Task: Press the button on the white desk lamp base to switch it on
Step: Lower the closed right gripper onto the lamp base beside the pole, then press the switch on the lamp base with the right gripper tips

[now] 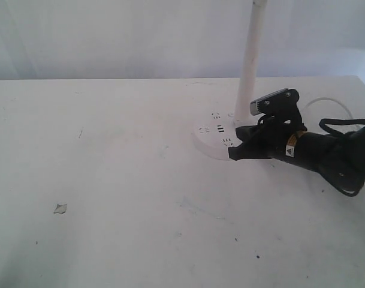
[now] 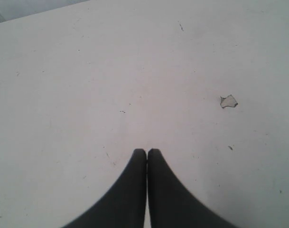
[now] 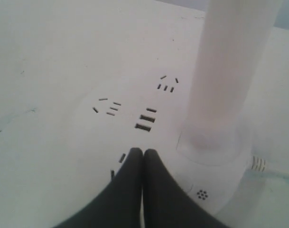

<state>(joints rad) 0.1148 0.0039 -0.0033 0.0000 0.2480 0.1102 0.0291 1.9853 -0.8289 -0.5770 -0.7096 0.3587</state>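
White desk lamp base (image 1: 207, 143) sits toward the back of the table (image 1: 110, 210), R of the middle. R claw (image 3: 143, 151) is shut tight w/ nothing in it, tips over the base top by the dark slots (image 3: 145, 121). Touching or not, can't tell. The arm hides the base's R part. Pole (image 1: 251, 60) is cut off up top. L claw (image 2: 146, 151) is shut too, empty, over bare table near a small scrap (image 2: 228, 101).
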